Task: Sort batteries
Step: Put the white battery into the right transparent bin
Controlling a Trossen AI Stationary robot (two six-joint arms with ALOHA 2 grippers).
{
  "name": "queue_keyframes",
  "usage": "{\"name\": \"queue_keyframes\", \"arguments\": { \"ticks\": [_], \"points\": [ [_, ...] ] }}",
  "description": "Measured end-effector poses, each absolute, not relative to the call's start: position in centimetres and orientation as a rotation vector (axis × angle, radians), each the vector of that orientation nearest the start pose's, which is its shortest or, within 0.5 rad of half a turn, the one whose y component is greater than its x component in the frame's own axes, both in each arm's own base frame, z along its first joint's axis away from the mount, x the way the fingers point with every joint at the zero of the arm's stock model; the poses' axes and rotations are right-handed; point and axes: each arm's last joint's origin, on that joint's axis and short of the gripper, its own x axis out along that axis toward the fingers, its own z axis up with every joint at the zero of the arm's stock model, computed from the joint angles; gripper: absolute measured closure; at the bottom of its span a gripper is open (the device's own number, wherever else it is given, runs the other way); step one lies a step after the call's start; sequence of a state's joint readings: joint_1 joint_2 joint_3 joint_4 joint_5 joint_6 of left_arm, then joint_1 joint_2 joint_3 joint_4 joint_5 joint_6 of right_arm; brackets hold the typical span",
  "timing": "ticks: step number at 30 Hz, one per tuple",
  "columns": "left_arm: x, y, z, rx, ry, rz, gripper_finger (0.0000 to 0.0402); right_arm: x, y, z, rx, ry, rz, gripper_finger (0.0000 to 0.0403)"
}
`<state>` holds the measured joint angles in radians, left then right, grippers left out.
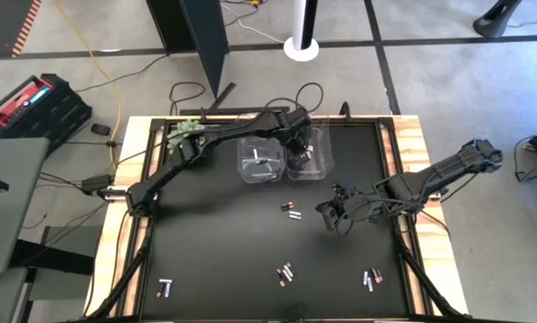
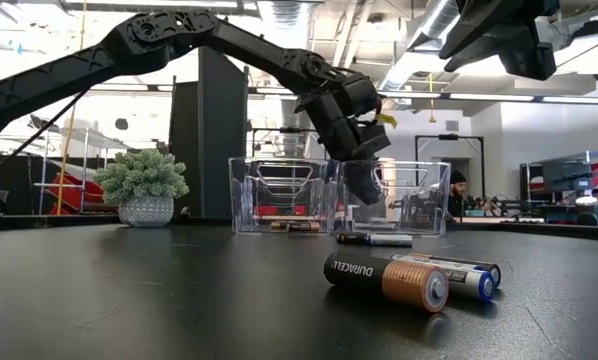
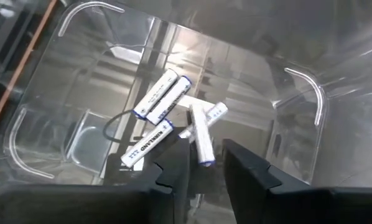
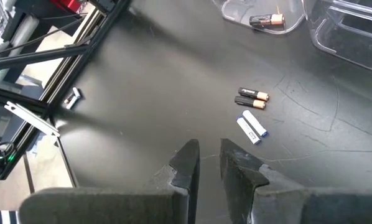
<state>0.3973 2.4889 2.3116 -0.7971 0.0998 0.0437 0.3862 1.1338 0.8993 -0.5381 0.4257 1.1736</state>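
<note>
while my left gripper hangs over the clear bin by the table's far edge, fingers parted and seemingly nothing between them, i should lift straight up clear of the rim. white batteries lie jumbled inside, blue-tipped. dark copper-ended ones sit scattered mid-table and near the front edge. my right gripper hovers empty, slightly parted, toward the right side.

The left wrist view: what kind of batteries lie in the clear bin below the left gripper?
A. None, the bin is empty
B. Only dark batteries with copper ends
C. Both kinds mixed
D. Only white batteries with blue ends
D: the clear bin under the left gripper holds only white batteries with blue ends.
</note>
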Motion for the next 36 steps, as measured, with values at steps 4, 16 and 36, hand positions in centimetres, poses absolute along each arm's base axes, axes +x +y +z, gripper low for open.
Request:
{"name": "queue_keyframes", "arguments": {
  "ticks": [4, 16, 36],
  "points": [
    [49.5, 20.5, 20.0, -0.192, 0.952, 0.249, 0.0304, 21.6, 7.5, 27.8, 0.815, 0.586, -0.435, 0.0321],
    [46.9, 20.3, 27.3, -0.220, 0.851, 0.294, 0.0304, 21.5, 7.4, 27.8, 0.782, 0.599, -0.432, 0.0321],
    [41.8, 6.0, 37.2, -0.043, 0.950, 0.033, 0.0304, 21.6, 7.1, 27.8, 0.634, 0.618, -0.391, 0.0321]
  ]
}}
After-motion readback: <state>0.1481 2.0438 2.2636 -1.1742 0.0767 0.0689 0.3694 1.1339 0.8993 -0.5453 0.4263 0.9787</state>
